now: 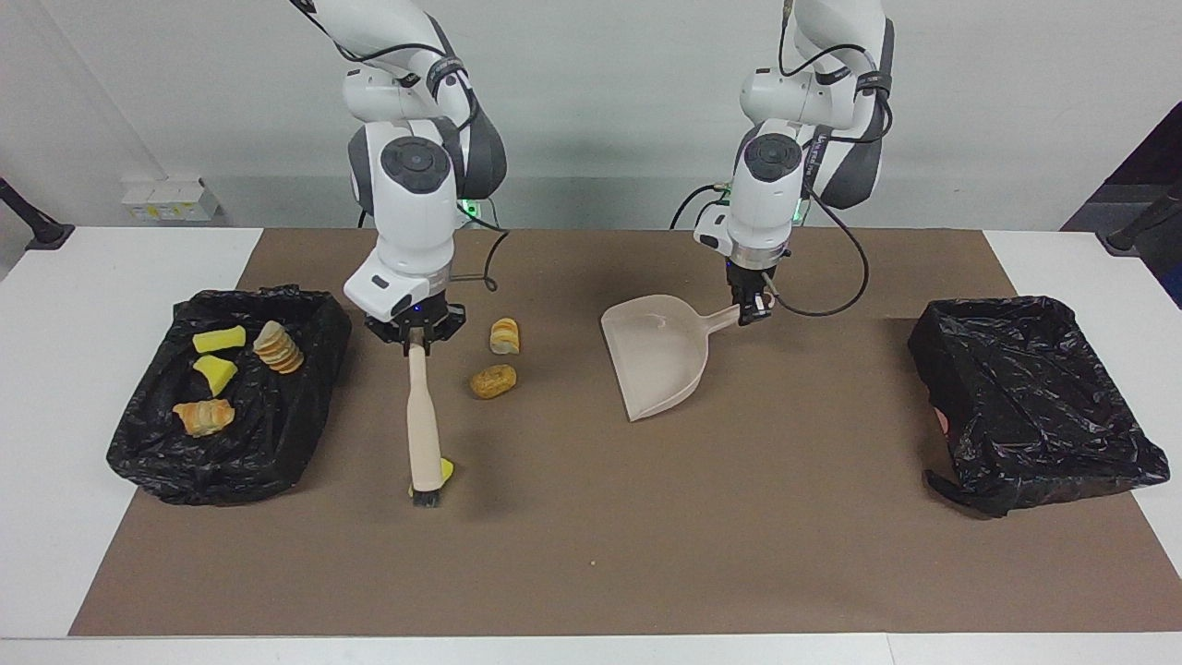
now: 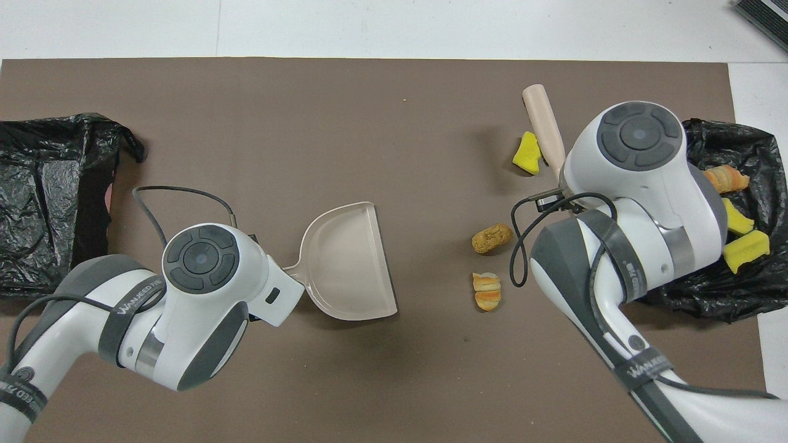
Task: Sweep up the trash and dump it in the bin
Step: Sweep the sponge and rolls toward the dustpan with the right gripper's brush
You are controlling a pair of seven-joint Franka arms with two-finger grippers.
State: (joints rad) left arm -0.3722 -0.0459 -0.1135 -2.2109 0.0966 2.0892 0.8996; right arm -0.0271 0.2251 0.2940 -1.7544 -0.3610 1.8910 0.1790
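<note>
While the right gripper [image 1: 415, 340], left of centre in the facing view, clamps the brush [image 1: 424, 434] handle, its bristles are in the air above a yellow sponge [image 1: 445, 470]. The left gripper [image 1: 750, 312], upper centre, grips the dustpan [image 1: 657, 362] handle.

The setting is identified as a robotics laboratory. Two white robot arms [image 1: 406, 185] with exposed cabling [image 1: 831, 277] are mounted at the 12 o'clock edge of a white tabletop [image 1: 83, 277] in the facing view. A brown mat [image 1: 591, 554] is laid over the work area. A plain white wall [image 1: 628, 92] is seen, and a white outlet block [image 1: 169, 199] stands at 10 o'clock.
</note>
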